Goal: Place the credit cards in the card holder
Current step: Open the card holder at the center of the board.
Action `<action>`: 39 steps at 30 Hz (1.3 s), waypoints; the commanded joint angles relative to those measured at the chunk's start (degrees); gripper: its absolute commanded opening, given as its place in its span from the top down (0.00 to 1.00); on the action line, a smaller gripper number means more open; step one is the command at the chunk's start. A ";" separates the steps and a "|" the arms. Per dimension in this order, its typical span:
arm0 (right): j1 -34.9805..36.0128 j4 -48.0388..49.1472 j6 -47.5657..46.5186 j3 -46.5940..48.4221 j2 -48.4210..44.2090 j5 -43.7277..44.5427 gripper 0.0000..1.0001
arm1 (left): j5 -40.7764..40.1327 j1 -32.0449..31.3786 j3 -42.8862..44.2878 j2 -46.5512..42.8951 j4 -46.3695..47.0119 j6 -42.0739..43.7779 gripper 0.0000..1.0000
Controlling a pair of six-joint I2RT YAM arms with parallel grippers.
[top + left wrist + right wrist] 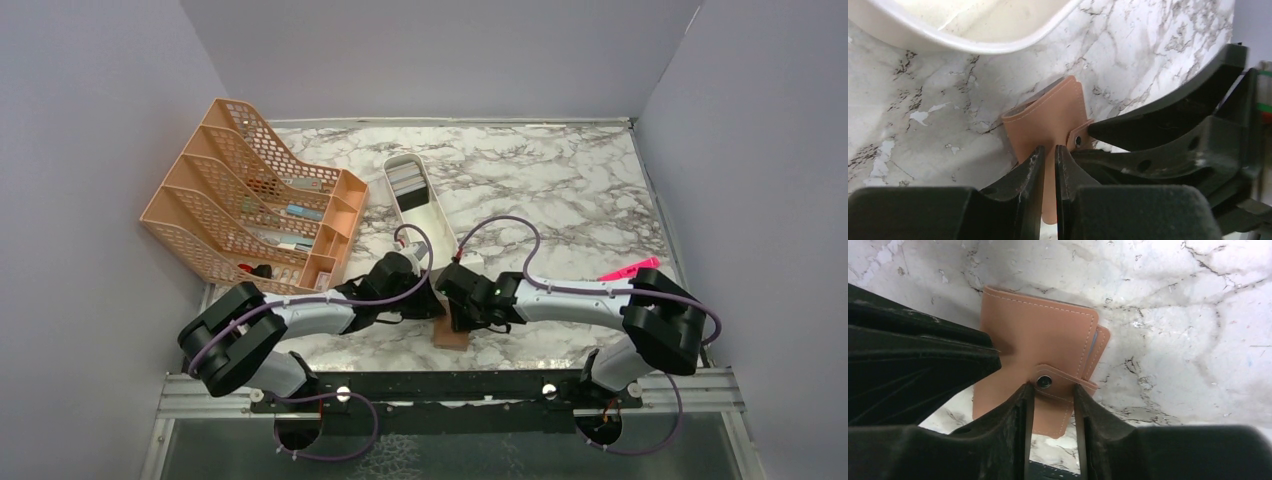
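The card holder lies flat and folded on the marble table, down at the 6 o'clock edge between the two arms. Its strap with the round snap button lies across the cover. The right gripper is right over it with its fingers released. One tip stands on either side of the button with a clear gap between them, gripping nothing. The left gripper comes in from the holder's 9 o'clock side. Its fingers are drawn almost together and tan leather shows in the thin slit between them. I cannot tell from here whether they actually pinch the edge or only rest at it. The credit cards are stacked in the far end of the white tray, which runs away from the holder toward 12 o'clock. The near end of the tray is close to both wrists. An orange mesh rack sits out at 10 o'clock. A pink highlighter lies at about 3 o'clock, beside the right arm's elbow.
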 commanded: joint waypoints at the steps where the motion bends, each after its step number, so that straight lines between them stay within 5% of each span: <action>1: 0.07 -1.58 1.22 -2.64 3.85 5.79 0.69 | 0.47 -0.80 -0.21 2.71 2.30 -0.52 0.84; 7: 0.08 -3.41 2.22 -4.43 1.83 10.15 0.98 | -1.54 -1.61 -0.56 5.52 2.09 -0.36 0.84; 24: 0.08 -7.51 8.02 -8.35 -6.40 18.00 0.99 | -7.07 -2.16 -0.48 7.29 -4.46 -0.45 0.86; 33: -0.02 10.04 -2.43 -12.60 -18.19 15.21 0.99 | -7.11 -3.31 4.43 -3.66 -12.19 1.73 0.56; 39: -0.01 20.92 -5.02 -16.50 -27.01 8.06 0.99 | -11.01 -3.37 4.90 -10.66 -18.42 1.77 0.51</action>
